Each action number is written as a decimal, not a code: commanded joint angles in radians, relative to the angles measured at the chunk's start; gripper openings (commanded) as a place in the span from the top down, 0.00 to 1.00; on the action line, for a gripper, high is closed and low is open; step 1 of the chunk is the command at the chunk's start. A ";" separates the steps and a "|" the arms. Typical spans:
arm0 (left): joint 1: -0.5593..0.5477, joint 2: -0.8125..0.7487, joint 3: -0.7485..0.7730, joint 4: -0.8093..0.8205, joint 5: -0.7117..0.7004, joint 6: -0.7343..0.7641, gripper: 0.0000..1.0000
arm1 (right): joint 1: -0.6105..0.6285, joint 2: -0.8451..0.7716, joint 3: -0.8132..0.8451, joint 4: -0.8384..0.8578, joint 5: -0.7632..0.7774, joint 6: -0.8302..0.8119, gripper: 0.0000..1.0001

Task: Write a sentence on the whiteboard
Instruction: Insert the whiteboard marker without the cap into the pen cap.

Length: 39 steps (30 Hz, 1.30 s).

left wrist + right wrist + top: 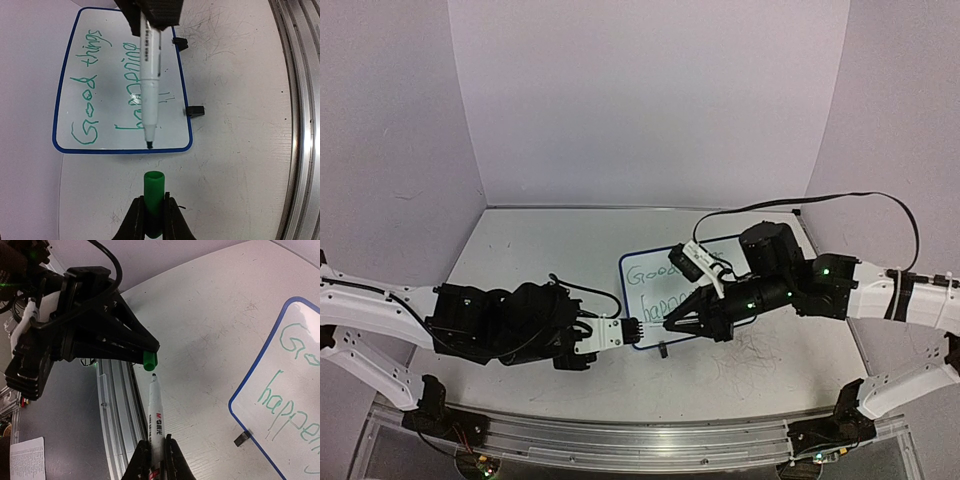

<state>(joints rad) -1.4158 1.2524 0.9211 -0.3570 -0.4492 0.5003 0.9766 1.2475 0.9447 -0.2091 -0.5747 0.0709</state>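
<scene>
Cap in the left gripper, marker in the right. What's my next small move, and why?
Probably ease the marker tip forward into the green cap. The right gripper is shut on the marker, the left gripper on the cap, whose open mouth faces the tip across a gap, and two lines of writing already stand on the whiteboard.

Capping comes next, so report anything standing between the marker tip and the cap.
Nothing visible does. The marker in the right gripper points its tip at the open mouth of the green cap held in the left gripper; only an open gap separates them.
</scene>
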 commanded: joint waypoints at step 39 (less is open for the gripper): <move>-0.005 -0.031 0.008 0.060 0.012 -0.028 1.00 | 0.036 0.003 0.014 0.115 0.031 0.031 1.00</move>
<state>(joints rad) -1.4153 1.2427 0.9211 -0.3398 -0.4403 0.4935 1.0062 1.2932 0.9539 -0.1274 -0.5646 0.0954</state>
